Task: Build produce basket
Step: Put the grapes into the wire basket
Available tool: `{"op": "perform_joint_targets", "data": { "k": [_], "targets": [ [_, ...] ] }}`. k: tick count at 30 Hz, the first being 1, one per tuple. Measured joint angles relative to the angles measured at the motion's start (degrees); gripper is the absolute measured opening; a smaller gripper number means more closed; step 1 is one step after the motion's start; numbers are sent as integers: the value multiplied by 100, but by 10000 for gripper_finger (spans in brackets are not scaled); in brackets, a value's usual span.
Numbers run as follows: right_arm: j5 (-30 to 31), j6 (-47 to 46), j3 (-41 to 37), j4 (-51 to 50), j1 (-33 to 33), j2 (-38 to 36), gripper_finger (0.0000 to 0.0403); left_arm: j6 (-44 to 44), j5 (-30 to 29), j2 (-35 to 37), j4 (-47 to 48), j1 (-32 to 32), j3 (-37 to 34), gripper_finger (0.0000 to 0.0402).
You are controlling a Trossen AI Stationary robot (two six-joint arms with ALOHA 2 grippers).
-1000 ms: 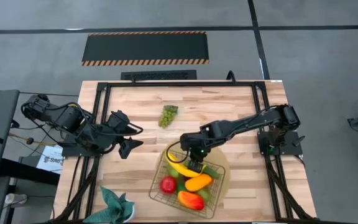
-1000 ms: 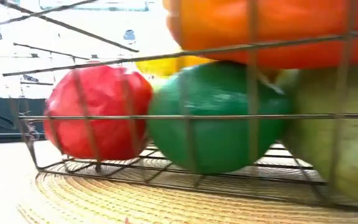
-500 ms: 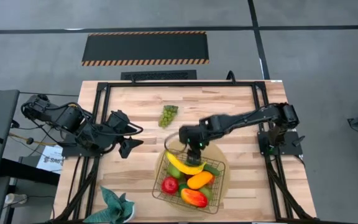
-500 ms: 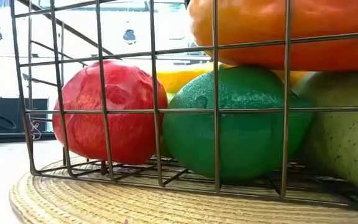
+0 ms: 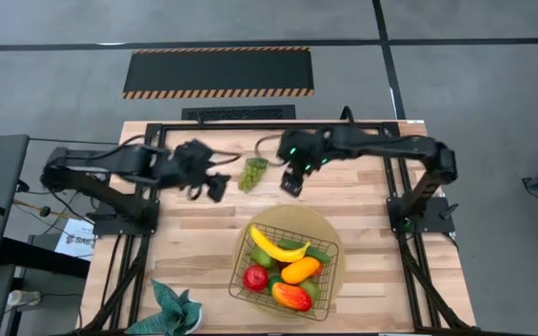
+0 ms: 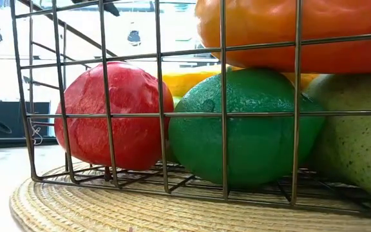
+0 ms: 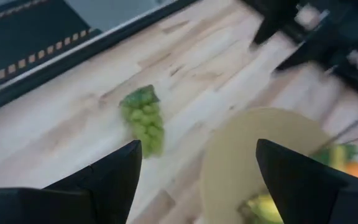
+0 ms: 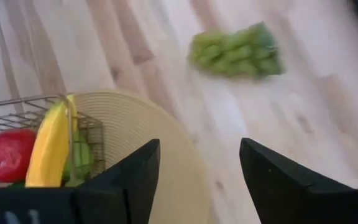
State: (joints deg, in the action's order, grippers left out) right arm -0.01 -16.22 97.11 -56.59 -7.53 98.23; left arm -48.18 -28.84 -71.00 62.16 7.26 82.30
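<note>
Both arms extended over the far half of the table, grippers open and empty.

Left arm reaches from its 9 o'clock base toward table centre, roughly horizontal in the high view; left gripper [image 5: 215, 187] ends around 11 o'clock of table centre, fingers [image 7: 104, 180] spread wide apart in its wrist view, nothing between them. Right arm runs from its 3 o'clock base up to the far edge, elbow bent, forearm heading back toward centre; right gripper [image 5: 290, 181] sits near 12 o'clock, pointed downward, fingers [image 8: 120, 183] parted with a clear gap, holding nothing. The two grippers face each other, near but apart.
</note>
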Motion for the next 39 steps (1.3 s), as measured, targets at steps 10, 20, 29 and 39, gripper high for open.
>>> {"op": "perform_joint_targets", "data": {
  "k": [10,20,29,39],
  "targets": [
    [63,604,-65,-503,-853,-907,238,1706,1526,-1533,-1274,-1898,-2,302],
    [-8,1025,-669,-538,-1486,-922,238,1735,2513,-2103,-3347,-2916,-1478,302],
    [-34,1194,-750,-418,-1673,-924,238,1214,2100,-2245,-5131,-3027,-2651,302],
    [-51,1241,-750,-609,-1774,-924,238,531,2407,-3226,-5584,-2974,-2658,302]
  ]
}}
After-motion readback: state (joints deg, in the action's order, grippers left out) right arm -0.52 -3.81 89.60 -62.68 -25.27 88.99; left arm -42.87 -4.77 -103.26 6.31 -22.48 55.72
